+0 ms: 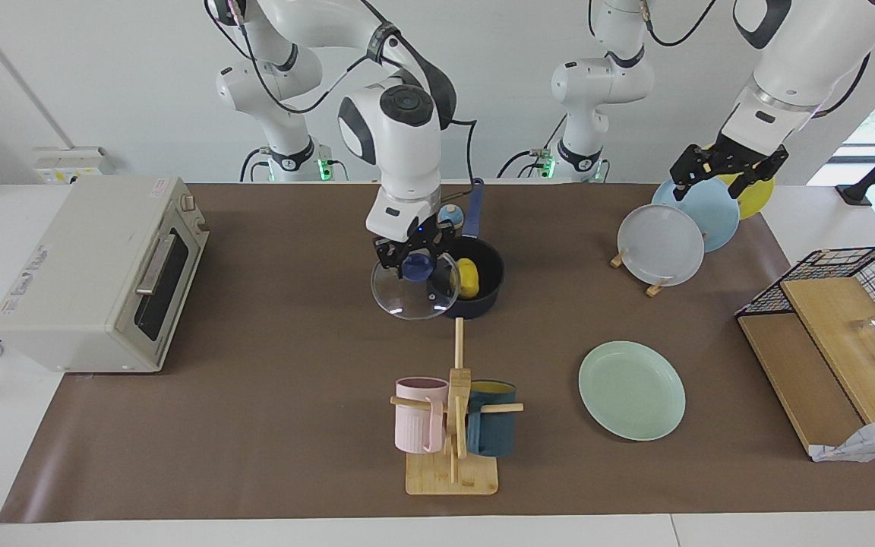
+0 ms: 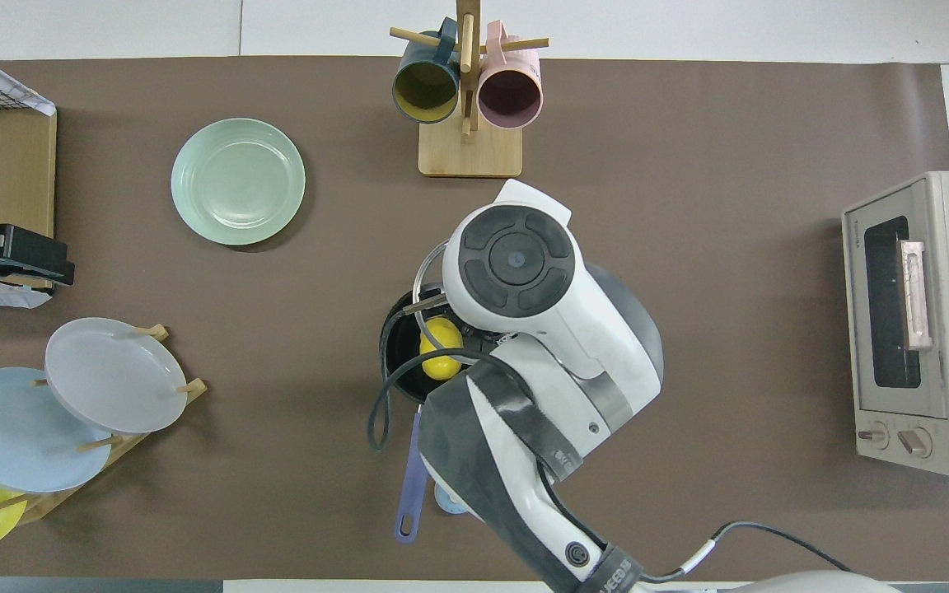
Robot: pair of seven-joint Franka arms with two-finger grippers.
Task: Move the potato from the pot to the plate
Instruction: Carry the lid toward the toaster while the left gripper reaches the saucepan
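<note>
The yellow potato [image 1: 468,278] lies in the dark blue pot [image 1: 487,292] at the table's middle; the pot's long handle [image 1: 473,207] points toward the robots. Both show in the overhead view, potato [image 2: 440,349] and pot [image 2: 397,350]. My right gripper [image 1: 416,262] is shut on the blue knob of a glass lid [image 1: 405,296]. It holds the lid tilted in the air, over the pot's edge toward the right arm's end. The mint-green plate [image 1: 632,389] lies bare, farther from the robots and toward the left arm's end. My left gripper [image 1: 726,171] waits open above the plate rack.
A rack with a grey-white plate [image 1: 660,245], a light blue one and a yellow one stands near the left arm. A mug tree [image 1: 455,414] with pink and teal mugs stands farther out than the pot. A toaster oven [image 1: 99,273], a wire basket [image 1: 840,304] and a small pale blue object [image 1: 450,215] by the handle.
</note>
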